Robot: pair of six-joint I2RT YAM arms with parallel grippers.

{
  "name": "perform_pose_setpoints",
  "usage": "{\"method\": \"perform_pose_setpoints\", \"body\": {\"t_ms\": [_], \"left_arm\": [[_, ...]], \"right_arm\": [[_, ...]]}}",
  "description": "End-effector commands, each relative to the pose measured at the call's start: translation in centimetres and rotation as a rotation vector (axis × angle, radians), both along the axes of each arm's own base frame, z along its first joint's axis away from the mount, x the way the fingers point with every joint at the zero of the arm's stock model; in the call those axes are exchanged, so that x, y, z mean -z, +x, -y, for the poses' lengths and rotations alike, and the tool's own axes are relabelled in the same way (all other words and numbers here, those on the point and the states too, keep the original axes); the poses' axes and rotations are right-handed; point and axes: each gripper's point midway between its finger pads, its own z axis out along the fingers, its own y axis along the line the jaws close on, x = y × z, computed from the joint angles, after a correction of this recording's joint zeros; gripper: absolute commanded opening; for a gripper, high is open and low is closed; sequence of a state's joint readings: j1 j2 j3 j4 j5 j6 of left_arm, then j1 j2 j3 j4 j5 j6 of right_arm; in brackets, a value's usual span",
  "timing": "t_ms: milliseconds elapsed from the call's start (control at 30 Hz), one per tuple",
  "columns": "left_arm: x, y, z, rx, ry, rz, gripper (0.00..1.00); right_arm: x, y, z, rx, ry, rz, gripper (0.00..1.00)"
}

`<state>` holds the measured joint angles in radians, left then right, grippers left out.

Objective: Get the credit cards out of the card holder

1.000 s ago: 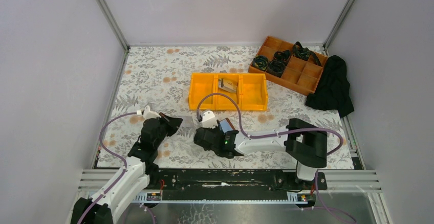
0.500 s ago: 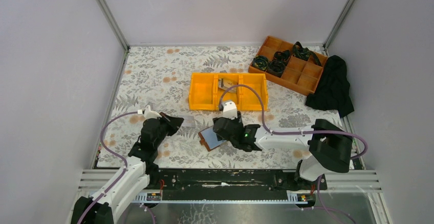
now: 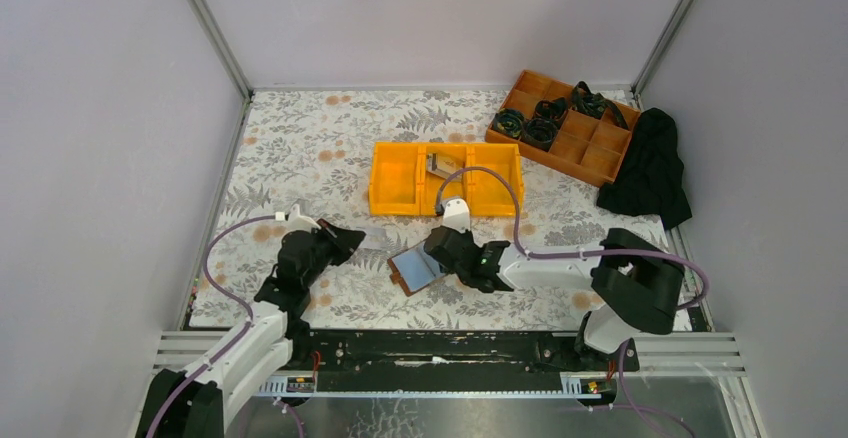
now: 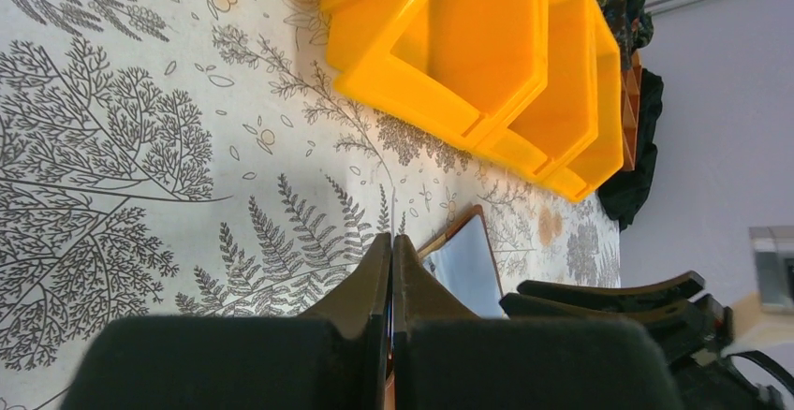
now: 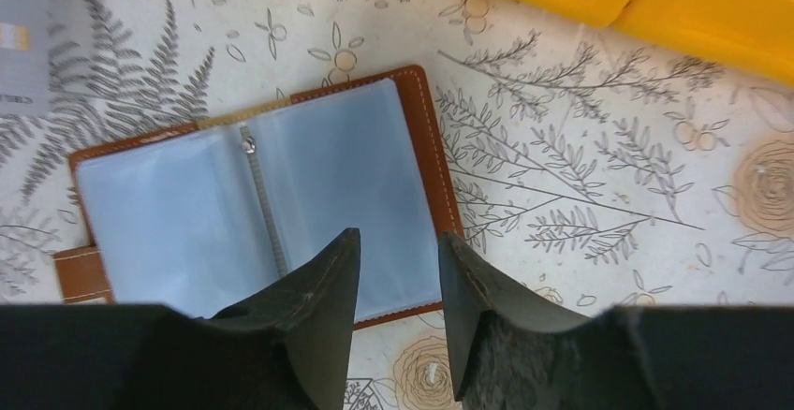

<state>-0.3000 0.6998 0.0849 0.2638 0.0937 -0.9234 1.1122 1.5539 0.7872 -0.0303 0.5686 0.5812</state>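
The card holder [image 3: 413,267] is brown leather with clear blue-grey sleeves. It lies open and flat on the floral cloth, also seen in the right wrist view [image 5: 187,213] and the left wrist view [image 4: 465,265]. My right gripper [image 3: 434,252] hovers over its right page, open [image 5: 398,237], with nothing between the fingers. One grey credit card [image 5: 21,40] is pinched in my left gripper. Another pale card [image 3: 443,166] rests in the yellow bin's middle compartment. My left gripper [image 3: 350,236] is shut [image 4: 391,238] and sits left of the holder, low over the cloth.
A yellow three-compartment bin [image 3: 400,180] stands behind the holder. An orange-brown divided tray [image 3: 600,153] holding dark coiled items is at the back right, with a black cloth [image 3: 650,173] beside it. Grey walls close in both sides.
My right arm has swung right and toward the bin. The card holder still lies open on the cloth. The left arm has barely moved.
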Motion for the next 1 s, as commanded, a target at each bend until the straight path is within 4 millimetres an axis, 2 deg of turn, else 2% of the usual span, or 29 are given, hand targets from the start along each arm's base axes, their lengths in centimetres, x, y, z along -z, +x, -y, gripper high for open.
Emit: {"method": "perform_pose_setpoints", "body": {"t_ms": [0,100,167,233,267,367,467,567,667,833,967], "left_arm": [[-1.3,0.5,0.8,0.047,-0.023,0.063,0.00],[-1.7,0.5,1.1,0.063,-0.032,0.079,0.00],[-2.0,0.4,1.4,0.080,-0.045,0.094,0.00],[-2.5,0.4,1.7,0.093,-0.056,0.106,0.00],[-2.7,0.5,1.8,0.095,-0.058,0.109,0.00],[-4.3,0.8,1.9,0.098,-0.068,0.141,0.00],[-6.7,1.6,2.2,0.089,-0.104,0.190,0.00],[-9.0,2.5,2.5,0.081,-0.142,0.232,0.00],[-11.1,3.5,2.6,0.073,-0.155,0.268,0.00],[-13.1,5.7,3.4,0.065,-0.175,0.291,0.00],[-13.9,7.7,4.2,0.037,-0.157,0.319,0.00]], "right_arm": [[1.4,0.4,-1.2,-0.009,0.000,-0.020,0.42],[2.5,0.1,-1.2,-0.012,-0.001,-0.038,0.36],[2.7,-0.1,-1.4,-0.019,0.021,-0.053,0.20],[1.6,-0.4,-1.5,-0.021,0.078,-0.039,0.06],[0.8,-0.4,-1.5,-0.021,0.111,-0.023,0.04],[-2.5,-0.3,-1.1,-0.028,0.207,0.043,0.03],[-5.6,-0.3,0.0,-0.022,0.265,0.110,0.03],[-7.6,-0.5,1.6,-0.009,0.307,0.164,0.03],[-8.5,-0.7,3.4,0.018,0.318,0.200,0.03],[-8.6,-1.0,6.3,0.090,0.312,0.233,0.03],[-8.2,-1.5,7.0,0.109,0.370,0.236,0.03]]}}
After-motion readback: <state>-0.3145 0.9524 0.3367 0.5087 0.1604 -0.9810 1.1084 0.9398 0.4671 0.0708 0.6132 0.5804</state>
